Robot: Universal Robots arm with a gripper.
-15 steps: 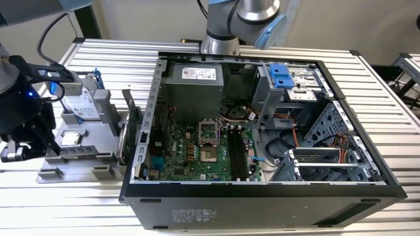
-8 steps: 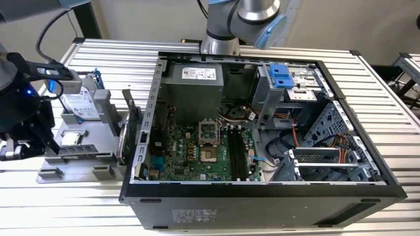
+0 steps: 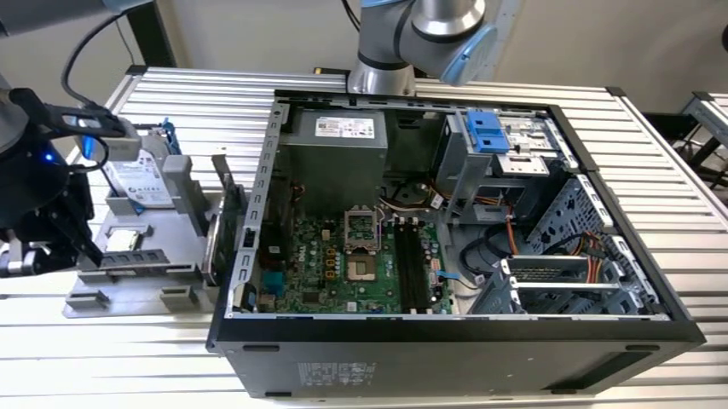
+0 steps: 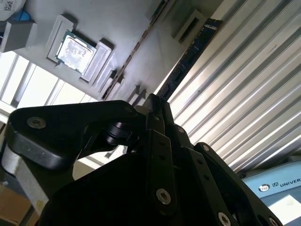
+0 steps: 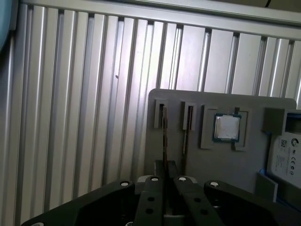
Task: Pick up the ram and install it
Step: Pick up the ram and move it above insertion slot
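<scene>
The ram is a thin dark stick standing on edge in a slot of the grey holder; in the second wrist view the ram runs down to my fingertips. A second, similar stick stands in the neighbouring slot. My gripper straddles the near end of the ram, its black fingers closed against it. In the exterior view the gripper is at the left, over the holder, far from the motherboard's black slots.
A square silver chip and a hard drive sit in the holder. A dark card stands between the holder and the open computer case. The arm's base rises behind the case on the ribbed metal table.
</scene>
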